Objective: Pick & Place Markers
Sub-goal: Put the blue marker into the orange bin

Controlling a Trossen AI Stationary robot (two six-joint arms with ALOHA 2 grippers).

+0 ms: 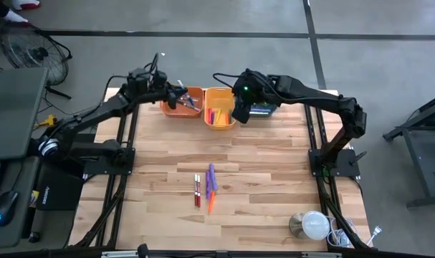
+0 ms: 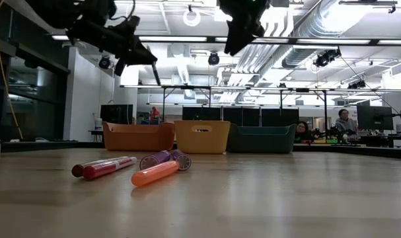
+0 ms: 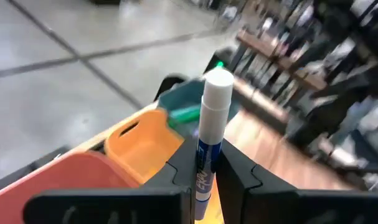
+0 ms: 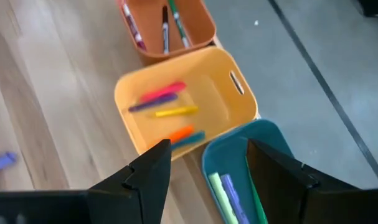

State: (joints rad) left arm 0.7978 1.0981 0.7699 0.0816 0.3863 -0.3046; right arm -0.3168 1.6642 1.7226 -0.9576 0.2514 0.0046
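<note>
Orange bin (image 1: 183, 102) sits just under my left gripper (image 1: 180, 93), clamped on a white-capped marker (image 3: 208, 140); my right gripper (image 4: 207, 165) hangs open, empty, over the neighbouring bins

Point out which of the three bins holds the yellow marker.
The yellow bin, middle of the row: a yellow marker lies inside, unlike the orange bin and teal bin.

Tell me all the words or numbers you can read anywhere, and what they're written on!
"EXPO", only partly seen: on the blue label of the white-capped marker clamped in the left gripper, in the left wrist view.
Markers on the table and in the yellow bin: any printing is too small to read.
Screens in the room behind: too blurred to read.
</note>
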